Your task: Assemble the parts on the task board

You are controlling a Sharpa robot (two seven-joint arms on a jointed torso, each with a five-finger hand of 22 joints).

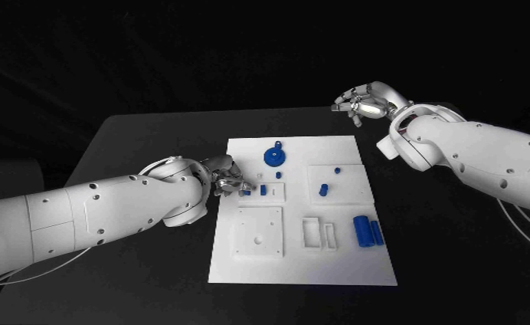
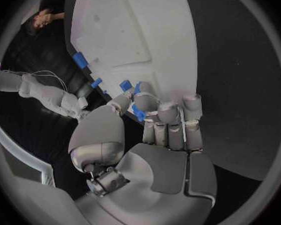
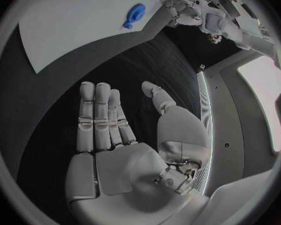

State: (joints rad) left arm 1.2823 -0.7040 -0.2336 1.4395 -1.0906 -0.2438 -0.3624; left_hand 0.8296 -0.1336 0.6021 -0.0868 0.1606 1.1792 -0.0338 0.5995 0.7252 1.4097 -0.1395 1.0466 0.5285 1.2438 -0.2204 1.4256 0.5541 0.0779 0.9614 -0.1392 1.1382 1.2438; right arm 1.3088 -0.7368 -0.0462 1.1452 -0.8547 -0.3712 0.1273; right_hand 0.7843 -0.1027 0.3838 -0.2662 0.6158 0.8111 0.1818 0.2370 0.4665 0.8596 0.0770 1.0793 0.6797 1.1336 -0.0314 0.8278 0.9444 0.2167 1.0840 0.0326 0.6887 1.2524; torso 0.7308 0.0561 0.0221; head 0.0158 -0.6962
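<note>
The task board [image 1: 300, 210] lies mid-bench. The left hand [image 1: 227, 175], at its nine-o'clock edge, pinches a small blue part [image 2: 139, 113] in its fingers. The right hand [image 1: 364, 103] hovers empty, fingers apart, beyond two o'clock. Several blue parts still lie loose: assembly looks early.

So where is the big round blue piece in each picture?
Head view: the round blue part sits near the far edge of the white task board.
Left wrist view: can't tell.
Right wrist view: it's there, near the board's edge.
Shared landmark: the task board.
</note>
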